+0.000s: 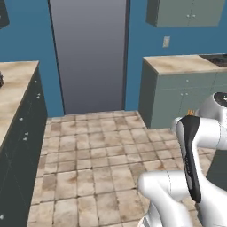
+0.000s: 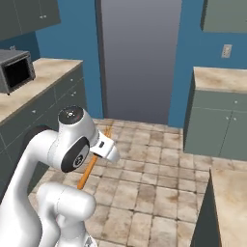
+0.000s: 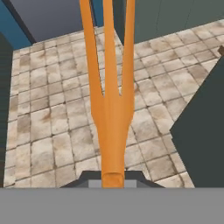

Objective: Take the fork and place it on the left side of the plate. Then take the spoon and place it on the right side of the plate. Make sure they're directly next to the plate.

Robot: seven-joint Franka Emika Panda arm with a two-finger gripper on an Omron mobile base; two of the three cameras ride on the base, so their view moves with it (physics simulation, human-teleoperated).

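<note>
Item 1, left: a tabletop (image 2: 46, 72) over dark cabinets is seen along the left wall, with a microwave (image 2: 16, 71) set on it near the corner. Its near end is cut off by the frame edge.

Item 2, left of centre: the white arm is folded close above the tiled floor (image 2: 144, 178), and the gripper (image 2: 99, 153) is carried in front of its upper joint. The fork (image 2: 91, 166) is held in it around its middle, slanting down past the hand in the right base view; only its orange tip (image 1: 191, 112) is seen above the arm in the left base view. In the hand view the tines (image 3: 107, 65) are seen running away from the camera, the handle just below the head seated between the dark fingertips. The gripper is judged clamped onto the fork, since the handle sits fixed between them; the jaws themselves are largely covered. The raised carry is judged to suit transport toward the plate.

Item 3, centre: a tall grey panel (image 2: 140, 58) is set in the blue wall.

Item 4, right: a second tabletop (image 2: 219, 79) over grey-green cabinets is seen, partly cut off.
</note>
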